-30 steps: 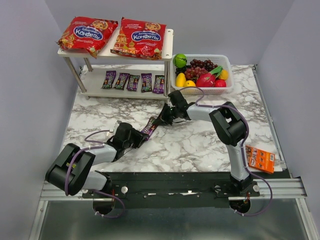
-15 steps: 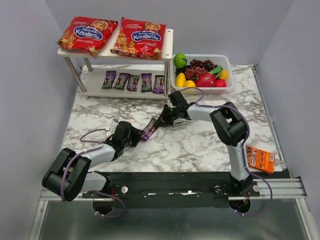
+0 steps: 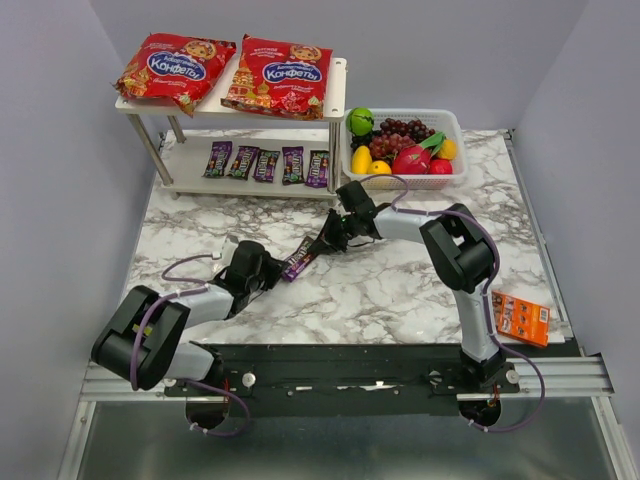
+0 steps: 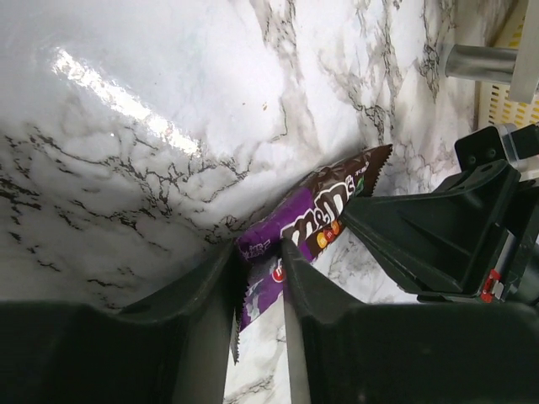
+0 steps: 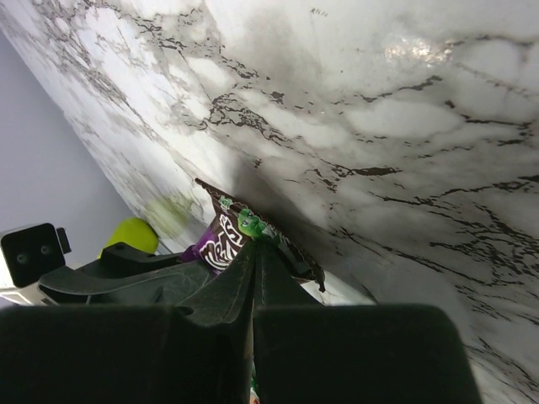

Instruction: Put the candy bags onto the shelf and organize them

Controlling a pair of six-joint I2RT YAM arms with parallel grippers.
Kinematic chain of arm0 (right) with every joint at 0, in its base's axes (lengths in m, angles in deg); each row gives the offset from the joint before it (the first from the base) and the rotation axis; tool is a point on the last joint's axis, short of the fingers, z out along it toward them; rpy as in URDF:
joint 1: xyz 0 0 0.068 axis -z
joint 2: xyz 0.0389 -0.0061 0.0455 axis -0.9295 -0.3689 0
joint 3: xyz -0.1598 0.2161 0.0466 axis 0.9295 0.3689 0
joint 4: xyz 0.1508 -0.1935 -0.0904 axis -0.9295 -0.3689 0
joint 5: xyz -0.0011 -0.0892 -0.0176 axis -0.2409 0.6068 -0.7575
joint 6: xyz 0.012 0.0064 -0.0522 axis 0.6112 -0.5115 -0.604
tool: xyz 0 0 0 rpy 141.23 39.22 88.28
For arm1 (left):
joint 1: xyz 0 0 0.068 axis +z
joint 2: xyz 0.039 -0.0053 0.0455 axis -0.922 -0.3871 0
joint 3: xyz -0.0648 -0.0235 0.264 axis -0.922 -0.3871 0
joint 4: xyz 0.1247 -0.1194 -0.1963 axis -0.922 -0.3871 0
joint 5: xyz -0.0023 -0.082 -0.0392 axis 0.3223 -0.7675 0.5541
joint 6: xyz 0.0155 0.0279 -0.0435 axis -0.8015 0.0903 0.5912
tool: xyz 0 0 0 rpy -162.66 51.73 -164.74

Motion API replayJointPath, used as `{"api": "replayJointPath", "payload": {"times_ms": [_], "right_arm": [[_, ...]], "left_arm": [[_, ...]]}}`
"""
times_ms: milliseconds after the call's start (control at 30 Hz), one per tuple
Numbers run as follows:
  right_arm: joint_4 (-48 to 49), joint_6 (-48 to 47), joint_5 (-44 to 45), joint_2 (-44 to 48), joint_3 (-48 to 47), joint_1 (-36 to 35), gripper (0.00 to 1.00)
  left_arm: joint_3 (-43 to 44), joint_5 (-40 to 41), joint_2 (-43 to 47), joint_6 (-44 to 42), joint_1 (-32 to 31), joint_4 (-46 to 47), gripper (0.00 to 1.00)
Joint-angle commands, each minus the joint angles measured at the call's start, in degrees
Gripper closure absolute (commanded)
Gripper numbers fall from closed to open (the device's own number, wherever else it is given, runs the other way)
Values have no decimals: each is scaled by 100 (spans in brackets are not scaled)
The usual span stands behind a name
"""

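Note:
A small purple candy packet (image 3: 298,258) is between both grippers above the marble. My right gripper (image 3: 322,242) is shut on its upper end (image 5: 221,240), the fingertips (image 5: 255,244) pressed together. My left gripper (image 3: 272,272) has the packet's lower end (image 4: 261,286) between its closing fingers (image 4: 295,269). The white shelf (image 3: 335,95) stands at the back left. Two red candy bags (image 3: 175,65) (image 3: 280,75) lie on its top board. Several small dark packets (image 3: 265,163) lie in a row on its lower board.
A white basket (image 3: 455,122) of fruit stands right of the shelf, close behind the right gripper. An orange packet (image 3: 520,317) lies at the table's near right edge. Grey walls close in the left, right and back.
The left gripper's jaws widened for a moment and drew back a little, and are now closing again on the packet's lower end. The right gripper kept its hold and barely moved.

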Motion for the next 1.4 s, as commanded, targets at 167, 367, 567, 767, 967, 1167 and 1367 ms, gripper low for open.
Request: {"api": "replayJointPath", "payload": {"times_ms": [167,367,567,767,967,1167,1367], "right_arm": [[-907,-417,451,19,28,-62,87],[-1215,-830,1391,765,247,17,74],[-1382,-1111,2120,1442,476,175,62],[-1479,-1226,2377,1698,669,245,62],[-1532,-1208,2359,1803,950,395,62],[-1550,-1243,2465,2163,1433,632,62],[-1559,-1226,2500,2392,1785,948,62]], "left_arm": [[-11,153,142,-415,169,-1027,100],[173,-452,862,-915,1405,-1467,100],[998,-734,1548,-1679,2295,-2328,100],[1684,-1296,1743,-1874,3517,-2462,100],[2370,-1613,1014,-1918,4264,-2120,100],[2942,-1798,-102,-1612,4634,-1312,100],[3583,-1789,-1315,-1172,4793,-451,100]]}}
